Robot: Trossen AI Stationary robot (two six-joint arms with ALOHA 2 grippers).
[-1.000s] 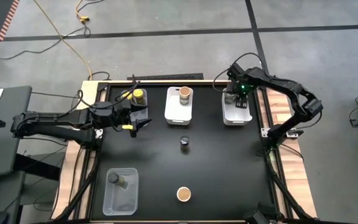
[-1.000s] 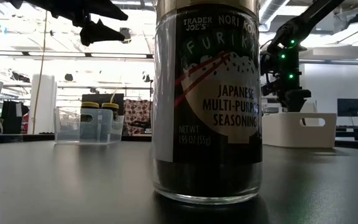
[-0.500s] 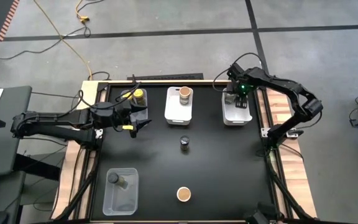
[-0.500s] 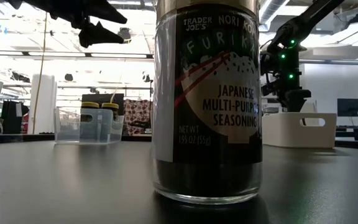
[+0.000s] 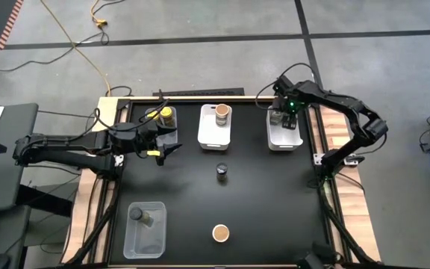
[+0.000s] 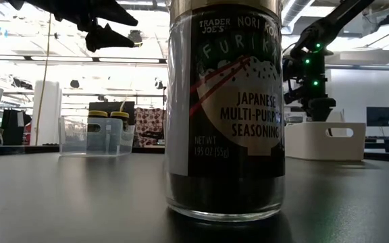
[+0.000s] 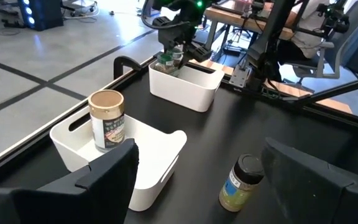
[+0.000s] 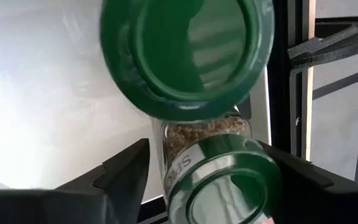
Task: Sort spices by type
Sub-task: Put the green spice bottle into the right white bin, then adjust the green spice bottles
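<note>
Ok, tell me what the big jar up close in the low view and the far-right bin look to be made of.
Furikake jar: seemingly clear glass, glossy; dark contents show through under the printed label, and the wall reflects the room. Clear plastic can't be excluded.

Far-right bin: looks like opaque white plastic, smooth and matte; moulded rounded corners, and a cut-out handle slot shows in the low view.

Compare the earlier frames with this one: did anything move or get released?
Nothing visibly moved. The right gripper is over the right white bin, with two green-lidded jars beneath it. The left gripper hangs open beside the clear bin. The jars on the table are unmoved.
</note>
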